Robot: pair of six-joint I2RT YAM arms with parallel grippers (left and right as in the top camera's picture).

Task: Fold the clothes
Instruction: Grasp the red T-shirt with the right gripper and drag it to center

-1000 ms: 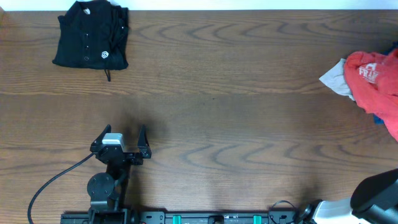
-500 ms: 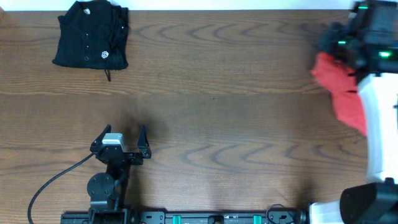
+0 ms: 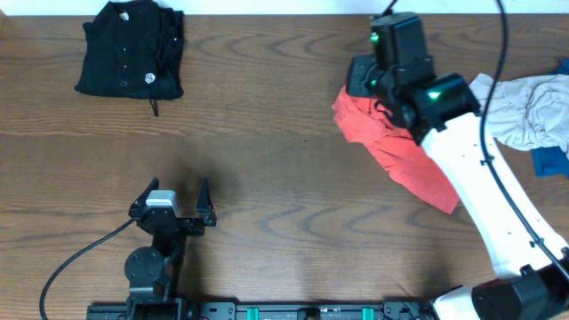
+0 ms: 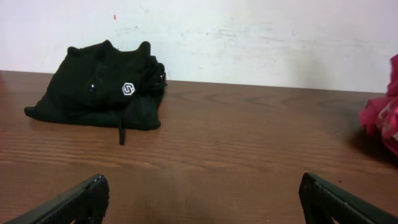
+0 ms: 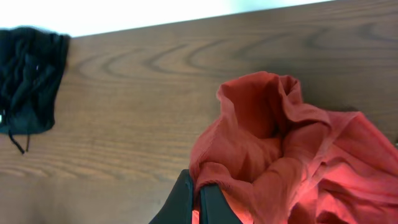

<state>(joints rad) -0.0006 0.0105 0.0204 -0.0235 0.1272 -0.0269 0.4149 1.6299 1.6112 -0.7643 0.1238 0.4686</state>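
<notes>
At ten o'clock on the table (image 3: pixel 293 178) lies the black shirt (image 3: pixel 132 55), bundled into a compact square, well apart from everything else. At seven o'clock our left gripper (image 3: pixel 176 187) rests with its jaws spread wide, grasping nothing.

Across the bare middle, at about two o'clock, our right gripper (image 5: pixel 196 190) is clenched on a fold of the red T-shirt (image 3: pixel 400 156). The shirt's bunched, twisted body stretches toward four o'clock on the wood. At three o'clock sit a pale grey piece (image 3: pixel 533 111) and, below it, a blue piece (image 3: pixel 551 160). Our arm hides whether either touches the red cloth.

We judge the step to be bringing the T-shirt to the middle for spreading. We should pull it low and slowly toward nine o'clock so the cloth slides out flat. We should stop within reach of the left gripper and watch that the grey piece does not come along.

We count four garments, one each of black, red, grey and blue, and two grippers.
</notes>
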